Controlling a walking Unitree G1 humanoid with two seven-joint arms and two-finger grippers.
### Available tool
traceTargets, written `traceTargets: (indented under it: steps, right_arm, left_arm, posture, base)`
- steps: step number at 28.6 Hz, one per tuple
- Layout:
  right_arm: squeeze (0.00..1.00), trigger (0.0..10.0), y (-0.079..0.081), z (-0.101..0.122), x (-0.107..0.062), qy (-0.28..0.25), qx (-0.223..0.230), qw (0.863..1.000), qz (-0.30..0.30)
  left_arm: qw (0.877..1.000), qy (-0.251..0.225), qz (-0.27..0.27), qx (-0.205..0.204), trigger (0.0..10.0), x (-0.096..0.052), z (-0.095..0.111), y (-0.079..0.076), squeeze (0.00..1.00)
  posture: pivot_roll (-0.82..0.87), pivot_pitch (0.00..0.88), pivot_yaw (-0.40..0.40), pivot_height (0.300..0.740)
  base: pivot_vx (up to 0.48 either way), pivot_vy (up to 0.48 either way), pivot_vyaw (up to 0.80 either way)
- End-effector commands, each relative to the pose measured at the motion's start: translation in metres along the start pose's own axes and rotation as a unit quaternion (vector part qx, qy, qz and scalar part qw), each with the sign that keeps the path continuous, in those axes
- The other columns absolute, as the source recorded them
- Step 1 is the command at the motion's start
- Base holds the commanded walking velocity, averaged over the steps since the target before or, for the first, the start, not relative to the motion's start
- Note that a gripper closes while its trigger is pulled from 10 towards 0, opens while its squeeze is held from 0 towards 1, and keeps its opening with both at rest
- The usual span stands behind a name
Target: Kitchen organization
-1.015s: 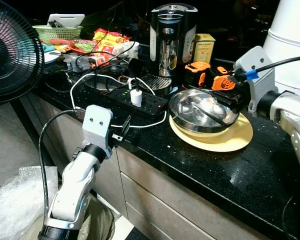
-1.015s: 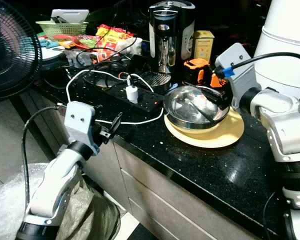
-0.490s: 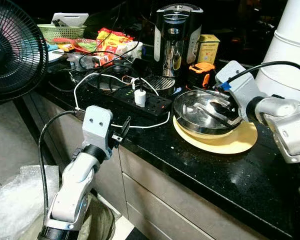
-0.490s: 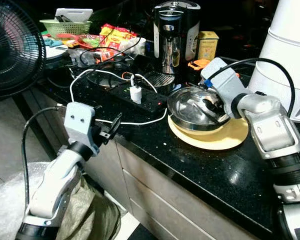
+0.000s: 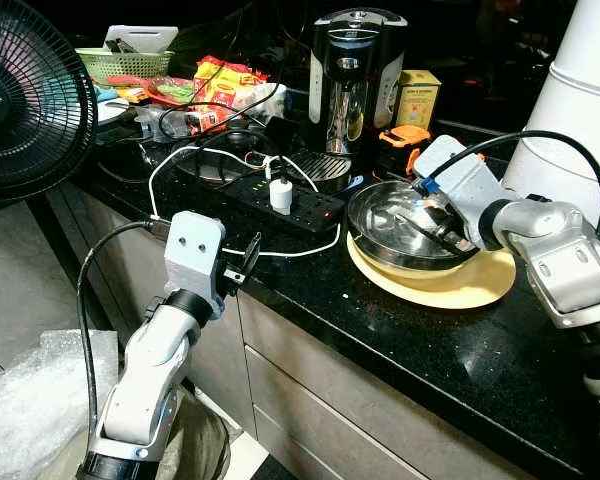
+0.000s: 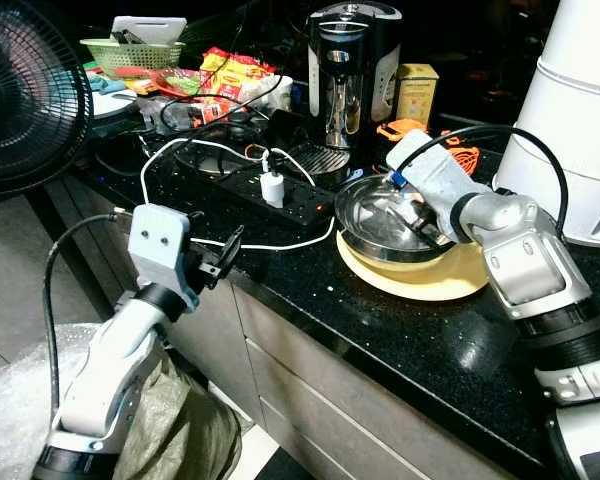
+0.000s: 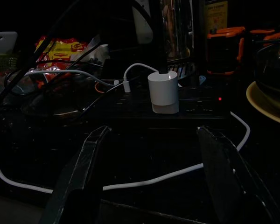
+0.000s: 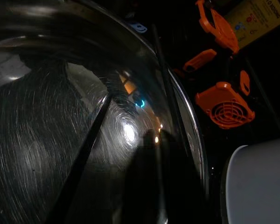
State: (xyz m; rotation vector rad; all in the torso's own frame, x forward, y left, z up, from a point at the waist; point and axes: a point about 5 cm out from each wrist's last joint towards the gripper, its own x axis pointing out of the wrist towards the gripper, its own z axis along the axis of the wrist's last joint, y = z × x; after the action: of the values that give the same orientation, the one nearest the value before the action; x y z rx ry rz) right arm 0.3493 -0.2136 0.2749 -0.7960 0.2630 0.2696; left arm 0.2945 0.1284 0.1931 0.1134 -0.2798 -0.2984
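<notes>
A: Stainless steel bowl (image 5: 405,222), sitting on a yellow plate (image 5: 460,285) on the black counter (image 5: 400,340). The right gripper (image 5: 442,215) is at the bowl's rim nearest its own arm, one black finger reaching down inside and the other lying along the rim outside. The wrist view shows the wall between them, but I cannot tell whether they have pinched it yet.

B: And the left?

A: The left gripper (image 7: 154,177) hangs at the counter's front edge, fingers spread wide, holding nothing. Ahead of it lie a white cable (image 7: 177,173) and a black power strip (image 5: 280,205) with a white charger (image 7: 163,92) plugged in.

B: Advice for the step in hand?

A: My judgement: clamp squarely on the rim before lifting, and keep the bowl level, since a one-sided pinch on smooth steel may let it swing or slip. Lift straight up so the plate stays put.

B: Hazards nearby?

A: Just beyond the gripper sit orange tools (image 5: 402,140) and a coffee machine (image 5: 350,85). Carry the bowl away from those.
</notes>
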Motion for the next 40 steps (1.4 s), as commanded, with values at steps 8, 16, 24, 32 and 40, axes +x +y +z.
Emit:
traceTargets:
  steps: [8, 16, 24, 32, 40]
  right_arm:
    - [0.0, 2.9, 0.003, 0.016, -0.001, -0.041, -0.006, 0.999, 0.011]
    - [1.0, 10.0, 0.001, 0.03, -0.003, -0.095, 0.036, 0.994, 0.03]
    - [0.0, 10.0, 0.0, 0.016, 0.007, -0.039, -0.014, 0.999, -0.007]
    - [0.0, 10.0, -0.003, 0.005, 0.012, 0.005, -0.025, 0.999, -0.02]
    - [0.0, 10.0, -0.002, 0.002, 0.012, 0.012, -0.031, 0.999, -0.017]
  left_arm:
    - [1.0, 0.004, 0.003, -0.006, 10.0, -0.001, -0.001, 0.001, 0.0]
    - [1.0, 0.004, 0.002, -0.006, 10.0, -0.001, 0.0, 0.0, 0.0]
    - [1.0, 0.003, 0.001, -0.006, 10.0, -0.001, 0.0, 0.0, 0.0]
    - [1.0, 0.003, 0.002, -0.006, 10.0, -0.002, 0.0, 0.0, 0.0]
    - [1.0, 0.003, 0.003, -0.007, 10.0, -0.002, 0.0, 0.0, 0.0]
  posture:
    - [-0.01, 0.0, 0.001, 0.74]
    - [-0.01, 0.0, 0.002, 0.74]
    - [0.0, 0.0, -0.003, 0.74]
    - [0.0, 0.0, -0.006, 0.74]
    - [0.0, 0.0, -0.005, 0.74]
  base:
    - [0.0, 0.0, 0.0]
    - [0.0, 0.0, 0.0]
    - [0.0, 0.0, 0.0]
    - [0.0, 0.0, 0.0]
    - [0.0, 0.0, 0.0]
